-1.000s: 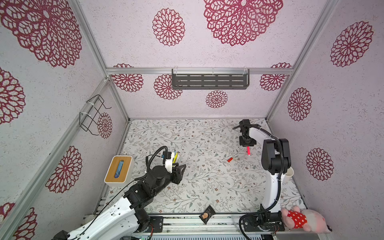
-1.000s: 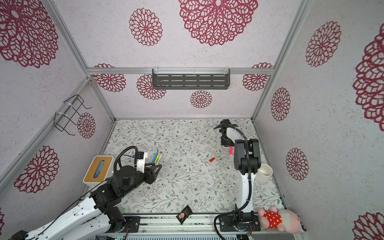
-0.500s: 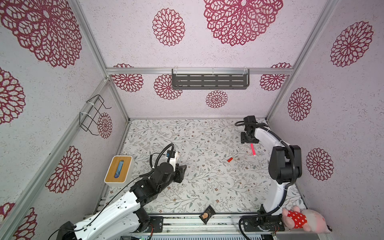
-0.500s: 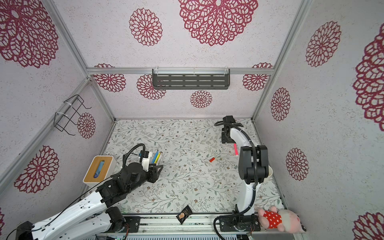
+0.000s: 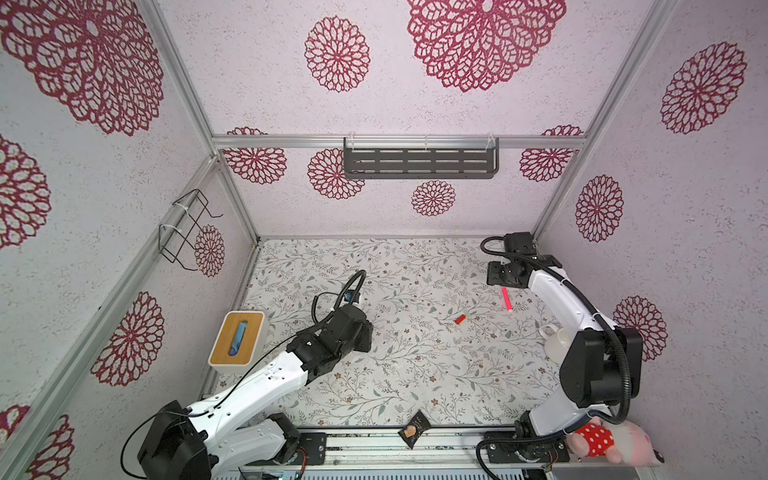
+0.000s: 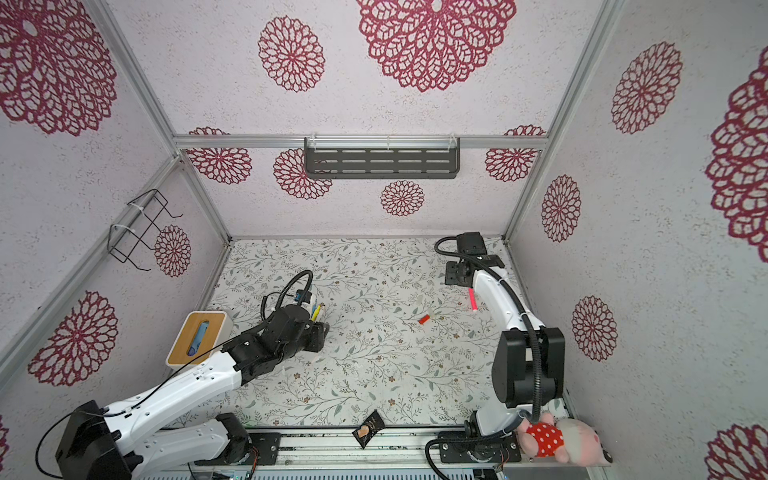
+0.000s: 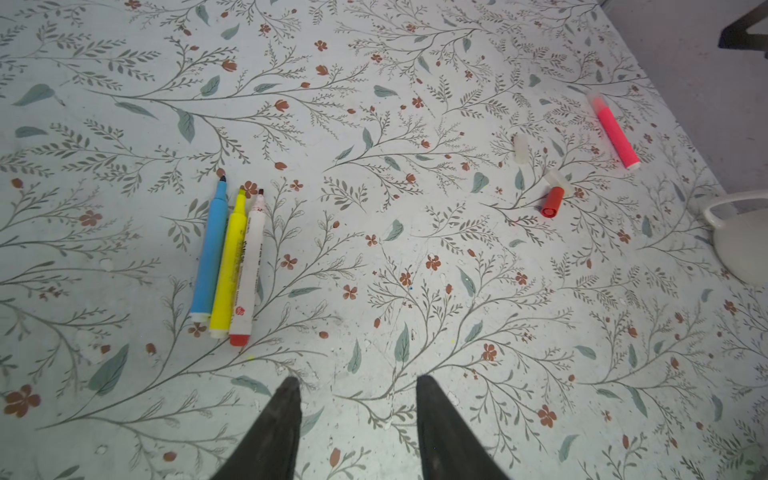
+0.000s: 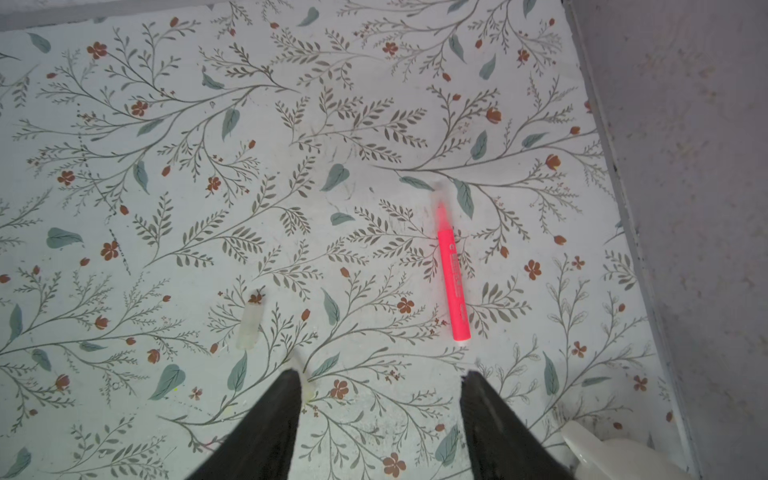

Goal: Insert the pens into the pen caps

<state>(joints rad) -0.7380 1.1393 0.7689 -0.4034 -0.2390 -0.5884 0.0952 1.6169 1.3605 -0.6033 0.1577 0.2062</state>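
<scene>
Wood-topped box (image 5: 223, 354) holding blue oblong (image 5: 239, 338), white mug (image 5: 555, 341), pink pen (image 5: 506, 300) on table (image 5: 415, 374)

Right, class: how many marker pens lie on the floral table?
4. The blue pen, yellow pen and red-ended white pen lie side by side; the pink pen lies alone, apart. None looks hidden.

A: Off-task inventory, both top views, clock read from the middle of the floral-printed table cover (image 5: 415, 374)?
B: At 9, a white box with a wooden lid (image 5: 237, 343), a dull-blue oblong (image 5: 238, 340) in its slot. At 3, a white ceramic mug (image 5: 555, 340), near the right edge.
A: Front rail?
B: At 6, a small dark packet (image 5: 414, 428); at 5, a pink plush pig in a red dotted dress (image 5: 609, 440).
A: Walls?
B: At 12, a grey slotted metal shelf (image 5: 419, 163); at 10, a black wire rack (image 5: 187, 230).
</scene>
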